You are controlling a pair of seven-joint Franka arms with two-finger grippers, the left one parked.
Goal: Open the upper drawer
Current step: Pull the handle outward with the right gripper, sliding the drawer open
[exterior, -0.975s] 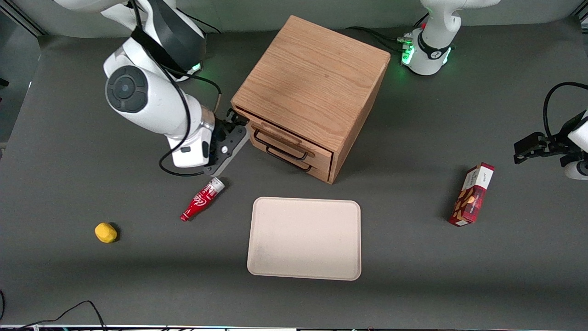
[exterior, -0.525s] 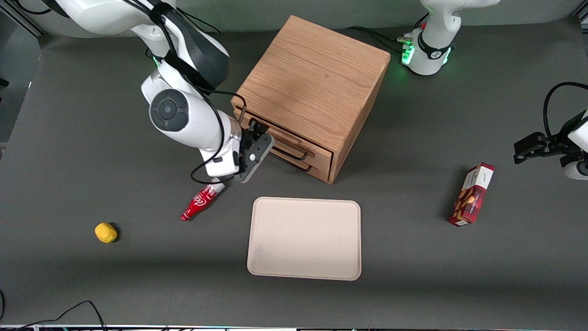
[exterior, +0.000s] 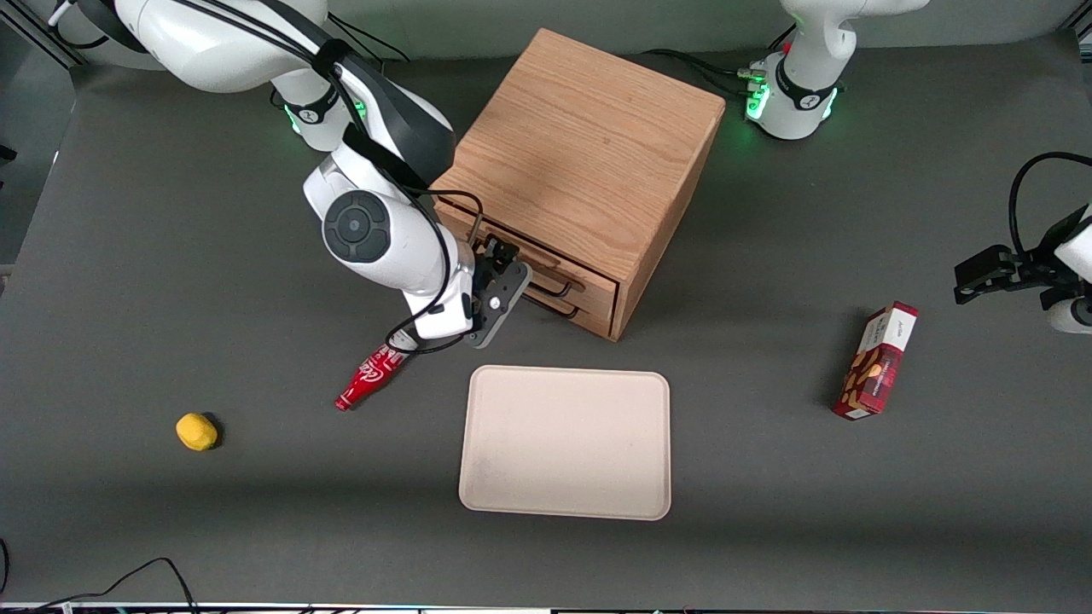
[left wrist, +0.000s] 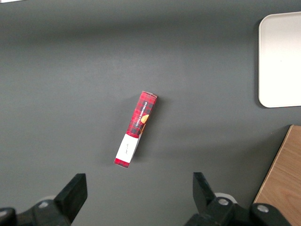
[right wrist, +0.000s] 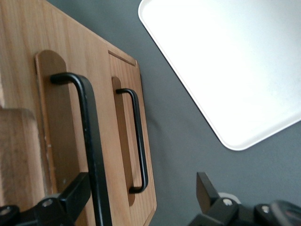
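Note:
The wooden cabinet stands in the middle of the table with both drawers shut. The upper drawer has a thin black handle, mostly covered by my wrist in the front view. My right gripper is open, right in front of the upper drawer. In the right wrist view the upper drawer's front is on the left. Its handle runs between my gripper's fingers, close to one of them. The lower drawer's handle lies just beside it.
A beige tray lies nearer the front camera than the cabinet. A red bottle lies on the table just below my wrist. A yellow lump lies toward the working arm's end, a red box toward the parked arm's.
My right arm has swung from beside the cabinet's corner along its front. The open gripper now sits at the upper drawer's handle. The drawers have not moved.

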